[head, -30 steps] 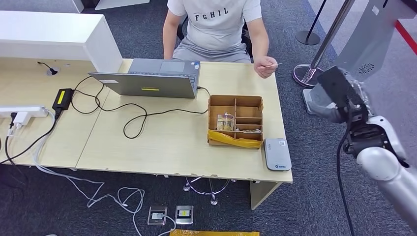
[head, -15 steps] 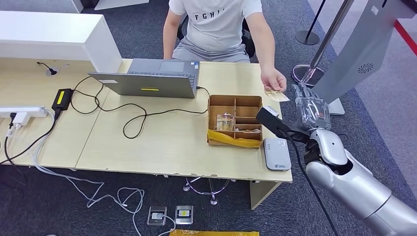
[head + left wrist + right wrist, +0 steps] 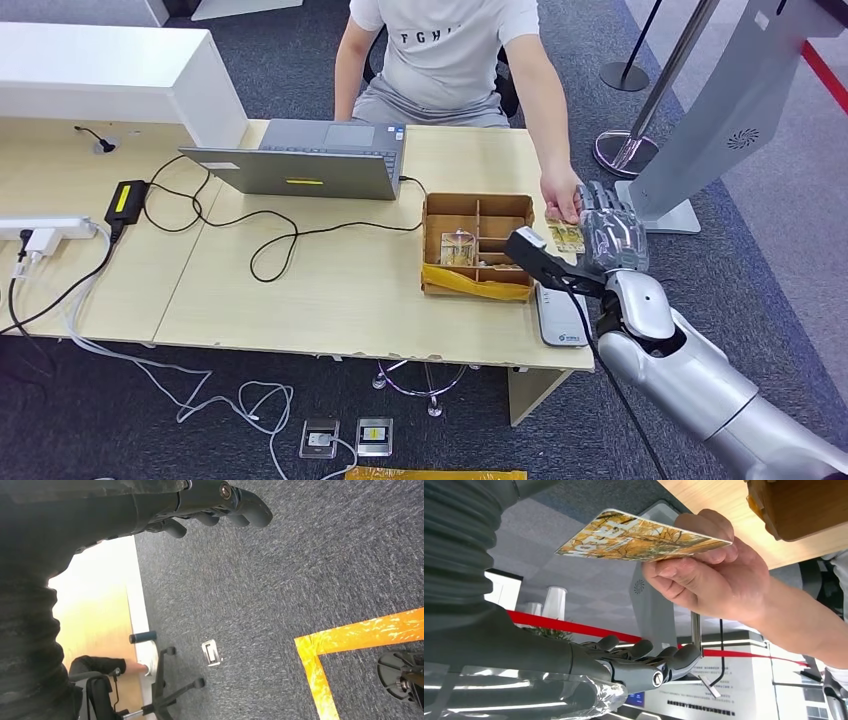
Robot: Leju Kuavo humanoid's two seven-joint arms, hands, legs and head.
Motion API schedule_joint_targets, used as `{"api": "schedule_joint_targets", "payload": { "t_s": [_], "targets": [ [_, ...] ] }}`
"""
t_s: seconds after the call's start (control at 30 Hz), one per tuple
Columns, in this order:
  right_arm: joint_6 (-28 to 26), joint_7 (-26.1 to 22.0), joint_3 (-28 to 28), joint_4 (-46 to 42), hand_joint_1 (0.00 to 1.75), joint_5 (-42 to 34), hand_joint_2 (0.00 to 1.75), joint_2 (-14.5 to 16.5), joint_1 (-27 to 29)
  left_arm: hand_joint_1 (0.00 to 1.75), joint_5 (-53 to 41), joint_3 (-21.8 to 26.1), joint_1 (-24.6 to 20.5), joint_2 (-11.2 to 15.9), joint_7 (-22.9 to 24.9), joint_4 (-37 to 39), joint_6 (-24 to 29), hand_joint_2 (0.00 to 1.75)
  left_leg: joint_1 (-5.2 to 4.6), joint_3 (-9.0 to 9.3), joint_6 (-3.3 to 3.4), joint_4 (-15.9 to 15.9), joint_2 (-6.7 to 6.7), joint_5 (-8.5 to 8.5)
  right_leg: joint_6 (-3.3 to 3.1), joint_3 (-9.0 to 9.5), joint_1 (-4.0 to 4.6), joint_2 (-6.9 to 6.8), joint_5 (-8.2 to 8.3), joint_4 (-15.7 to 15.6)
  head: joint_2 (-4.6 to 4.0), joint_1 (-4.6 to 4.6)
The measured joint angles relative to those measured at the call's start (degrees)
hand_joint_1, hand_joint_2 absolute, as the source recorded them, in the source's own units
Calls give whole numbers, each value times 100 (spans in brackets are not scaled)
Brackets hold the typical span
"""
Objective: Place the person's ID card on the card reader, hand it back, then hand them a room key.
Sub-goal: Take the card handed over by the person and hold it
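Note:
A person's hand [image 3: 561,190] holds out a yellow patterned ID card [image 3: 564,235] over the desk's right end. The right wrist view shows that card [image 3: 639,537] pinched in the person's fingers [image 3: 704,575], apart from my fingers [image 3: 644,660]. My right hand [image 3: 610,228] is open, fingers spread, just right of the card and beside the person's hand. The grey card reader [image 3: 562,322] lies at the desk's front right corner, partly behind my forearm. A brown divided box [image 3: 478,246] stands to the reader's left. My left hand [image 3: 215,505] hangs over carpet, fingers extended, holding nothing.
An open laptop [image 3: 310,160] with cables sits mid-desk, and a power strip [image 3: 40,228] lies at the left. A person in a grey shirt [image 3: 440,50] sits behind the desk. A stanchion base [image 3: 628,150] and a slanted grey stand [image 3: 700,120] rise to the right.
The person's hand has brought the card lower and nearer. My right hand has swung in from the far right, up next to the card.

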Motion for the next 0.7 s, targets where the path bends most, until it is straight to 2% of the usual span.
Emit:
{"api": "schedule_joint_targets", "payload": {
  "t_s": [0.03, 0.27, 0.7],
  "targets": [
    [-28, -28, -3, 24, 175, 4, 175, 14, 11, 0, -4, -1, 0, 0, -8, 0, 1, 175, 0, 0, 0, 0, 0, 0, 0, 0, 0, 0, 0, 0, 0, 0],
    [-331, -149, -93, 131, 175, 76, 175, 77, 138, 0, -9, -4, 6, -1, -127, 0, 38, 175, 0, 1, 0, 0, 3, 0, 0, 0, 0, 1, 0, 0, 0, 0],
    [-280, -68, -349, 204, 175, 260, 175, 49, 332, 0, -162, -104, 6, 0, -118, 0, 32, 175, 0, 5, -1, 1, 4, -2, 0, -1, 0, 3, 1, -1, 0, 0]
  ]
}}
